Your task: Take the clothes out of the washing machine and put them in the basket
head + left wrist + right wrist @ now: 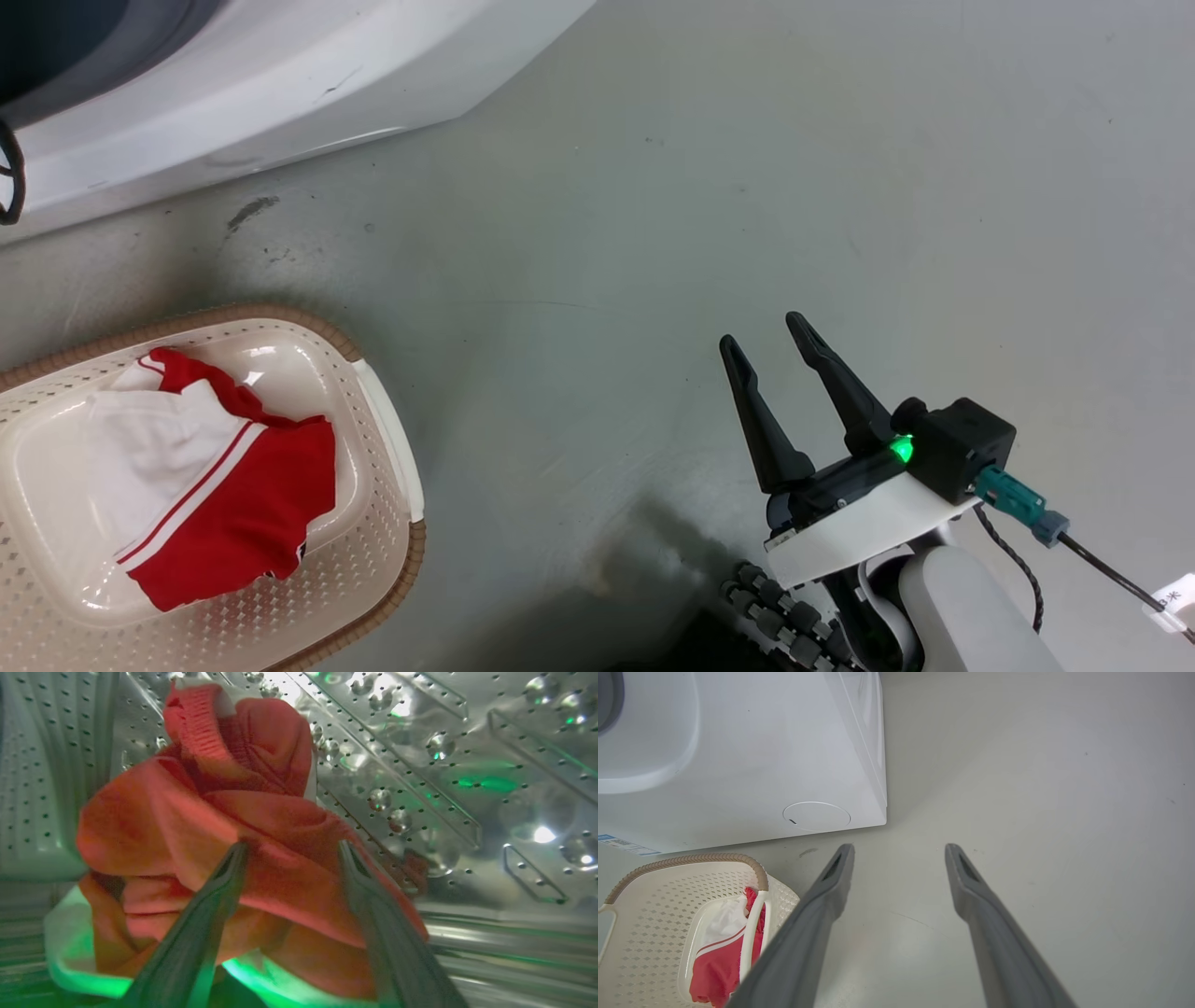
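Straddling crumpled red fabric garment (187, 812) in perforated steel drum (467, 788), our left hand (293, 844) apart | right hand (761, 329) apart, idle | risk: we pinch one loose fold, it slips.

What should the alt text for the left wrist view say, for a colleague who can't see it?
A crumpled red garment with white trim lies inside the perforated steel washing machine drum. The left end effector is open, its two dark fingers spread in front of a fold of the fabric; contact cannot be told.
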Tool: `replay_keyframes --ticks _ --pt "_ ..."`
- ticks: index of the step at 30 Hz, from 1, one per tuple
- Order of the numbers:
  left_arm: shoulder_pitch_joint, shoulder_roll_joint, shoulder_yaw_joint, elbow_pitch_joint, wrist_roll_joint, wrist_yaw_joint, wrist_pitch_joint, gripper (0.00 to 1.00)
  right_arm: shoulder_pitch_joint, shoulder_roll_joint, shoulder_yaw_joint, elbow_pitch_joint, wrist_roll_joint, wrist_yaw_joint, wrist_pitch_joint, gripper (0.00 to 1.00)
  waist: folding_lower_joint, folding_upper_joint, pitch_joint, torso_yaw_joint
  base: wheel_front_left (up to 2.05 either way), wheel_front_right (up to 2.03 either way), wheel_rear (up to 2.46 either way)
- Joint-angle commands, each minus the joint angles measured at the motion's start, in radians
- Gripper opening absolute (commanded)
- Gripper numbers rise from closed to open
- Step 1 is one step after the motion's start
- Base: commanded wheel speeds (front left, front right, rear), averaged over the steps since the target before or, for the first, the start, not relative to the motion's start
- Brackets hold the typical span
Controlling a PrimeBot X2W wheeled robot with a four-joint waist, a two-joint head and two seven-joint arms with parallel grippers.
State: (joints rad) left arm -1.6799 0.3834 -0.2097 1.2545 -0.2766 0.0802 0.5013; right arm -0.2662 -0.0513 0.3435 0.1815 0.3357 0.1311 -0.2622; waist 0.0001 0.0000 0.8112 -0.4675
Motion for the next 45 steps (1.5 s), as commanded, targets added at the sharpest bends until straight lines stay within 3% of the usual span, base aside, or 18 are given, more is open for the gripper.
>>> replay_keyframes --ticks 1,2,3,4,10,20,26,29,34,45 --pt "0.049 -0.030 -0.014 0.029 0.004 0.008 0.030 1.00 -0.015 0.002 0.006 -0.005 0.010 -0.001 -0.004 1.00 -0.0001 0.0000 0.005 -0.006 0.00 0.00 0.00" --pt "0.050 -0.028 -0.015 0.029 0.004 0.016 0.040 0.84 -0.017 0.002 0.009 -0.006 0.011 -0.001 -0.004 1.00 -0.0001 0.0000 0.006 -0.008 0.00 0.00 0.00" --pt "0.050 -0.027 -0.015 0.026 0.003 0.023 0.038 0.24 -0.018 0.002 0.010 -0.007 0.014 -0.001 -0.004 1.00 -0.0001 0.0000 0.007 -0.009 0.00 0.00 0.00" --pt "0.051 -0.024 -0.016 0.017 0.006 0.034 0.027 0.00 -0.019 0.002 0.012 -0.007 0.017 -0.001 -0.004 1.00 -0.0001 0.0000 0.007 -0.010 0.00 0.00 0.00" --pt "0.066 -0.011 -0.019 -0.032 0.008 0.068 -0.050 0.00 -0.018 0.002 0.007 0.001 0.015 -0.001 -0.004 1.00 -0.0001 0.0000 0.000 -0.006 0.00 0.00 0.00" --pt "0.193 0.004 -0.009 -0.188 -0.008 0.064 -0.426 0.00 -0.013 0.002 -0.032 0.006 -0.019 -0.001 -0.004 1.00 -0.0001 0.0000 -0.073 0.040 0.00 0.00 0.00" --pt "0.328 -0.017 0.000 -0.215 -0.026 0.044 -0.663 0.00 0.021 0.001 -0.072 0.023 -0.056 -0.001 -0.004 1.00 -0.0001 0.0000 -0.176 0.084 0.00 0.00 0.00" --pt "0.396 -0.035 0.013 -0.212 -0.047 0.037 -0.734 0.00 0.043 0.001 -0.094 0.033 -0.075 -0.001 -0.004 1.00 -0.0001 0.0000 -0.236 0.107 0.00 0.00 0.00" --pt "0.523 -0.073 0.039 -0.241 -0.074 0.023 -0.767 0.00 0.083 0.001 -0.130 0.052 -0.103 -0.001 -0.003 1.00 -0.0001 0.0000 -0.337 0.144 0.00 0.00 0.00" --pt "0.866 -0.118 0.135 -0.537 -0.027 -0.011 -0.768 0.00 0.183 0.001 -0.167 0.043 -0.138 -0.001 0.044 1.00 -0.0001 0.0000 -0.549 0.202 0.00 0.00 0.00"
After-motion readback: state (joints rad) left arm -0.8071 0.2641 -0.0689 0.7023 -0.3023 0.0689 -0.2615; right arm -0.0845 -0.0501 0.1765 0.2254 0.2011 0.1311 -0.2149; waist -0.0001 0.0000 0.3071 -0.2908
